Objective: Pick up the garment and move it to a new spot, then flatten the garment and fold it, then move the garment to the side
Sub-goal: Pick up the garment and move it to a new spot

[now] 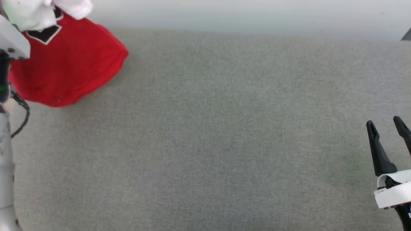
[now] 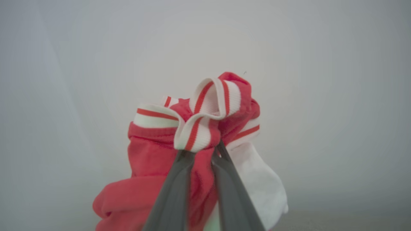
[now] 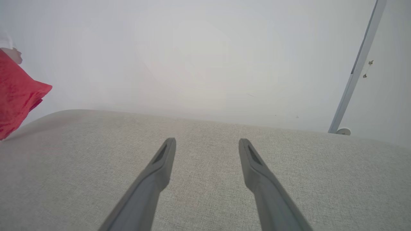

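The garment (image 1: 69,69) is bright red with white panels and a black-and-white emblem, hanging bunched at the head view's top left, its lower edge at the grey surface. In the left wrist view my left gripper (image 2: 201,150) is shut on the garment (image 2: 151,157), pinching red cloth just below a striped red-and-white ribbed band. The left arm's pale housing (image 1: 11,41) covers part of the cloth. My right gripper (image 1: 385,125) stands open at the lower right, over bare fabric, with nothing between its fingers; it shows as right gripper (image 3: 207,142) in its own view, where the garment (image 3: 16,93) hangs far left.
A grey woven fabric surface (image 1: 218,134) spans the work area, ending at a pale wall (image 1: 257,12) at the back. A slim grey post (image 3: 356,67) with a round foot stands against the wall beyond the surface's far right.
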You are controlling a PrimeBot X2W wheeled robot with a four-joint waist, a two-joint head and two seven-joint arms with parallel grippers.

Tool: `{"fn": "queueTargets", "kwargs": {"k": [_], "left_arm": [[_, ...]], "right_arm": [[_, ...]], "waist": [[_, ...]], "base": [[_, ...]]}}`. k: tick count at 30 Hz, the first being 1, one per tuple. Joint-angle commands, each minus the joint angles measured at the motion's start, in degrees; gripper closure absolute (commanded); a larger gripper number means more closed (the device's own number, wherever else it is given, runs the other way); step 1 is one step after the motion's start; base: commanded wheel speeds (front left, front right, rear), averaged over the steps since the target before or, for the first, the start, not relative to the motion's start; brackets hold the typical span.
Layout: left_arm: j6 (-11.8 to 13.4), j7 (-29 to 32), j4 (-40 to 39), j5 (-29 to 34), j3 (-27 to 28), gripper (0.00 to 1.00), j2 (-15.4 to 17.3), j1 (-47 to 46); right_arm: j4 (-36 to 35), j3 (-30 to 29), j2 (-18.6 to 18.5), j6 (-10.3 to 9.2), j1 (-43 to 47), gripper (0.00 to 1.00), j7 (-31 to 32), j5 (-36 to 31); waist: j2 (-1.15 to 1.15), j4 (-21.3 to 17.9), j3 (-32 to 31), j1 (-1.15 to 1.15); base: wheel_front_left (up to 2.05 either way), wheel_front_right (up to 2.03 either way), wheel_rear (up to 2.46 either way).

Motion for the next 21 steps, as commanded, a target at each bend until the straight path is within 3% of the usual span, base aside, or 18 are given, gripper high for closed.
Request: {"fn": "queueTargets", "kwargs": {"k": [1,8,21], "left_arm": [[-0.2,1.1,-2.2,-0.5,-0.1,1.0,0.2,1.5],[0.5,6.8,-12.2,-2.1,-1.3,1.0,-0.7,6.0],[3.3,17.8,-29.1,-3.2,-8.0,1.0,-5.3,15.0]], "right_arm": [[0.1,-0.6,0.6,-0.07,0.4,0.0,-0.1,-0.7],[0.8,-2.1,2.5,-0.07,1.2,0.0,0.1,-1.9],[3.7,-7.3,3.5,-0.07,2.5,0.0,0.8,-4.9]], "waist": [[0.0,-0.7,-2.5,0.0],[0.0,-2.9,-5.8,0.0],[0.0,-9.8,-10.1,0.0]], "base": [[0.0,0.0,0.0],[0.0,0.0,0.0],[0.0,0.0,0.0]]}}
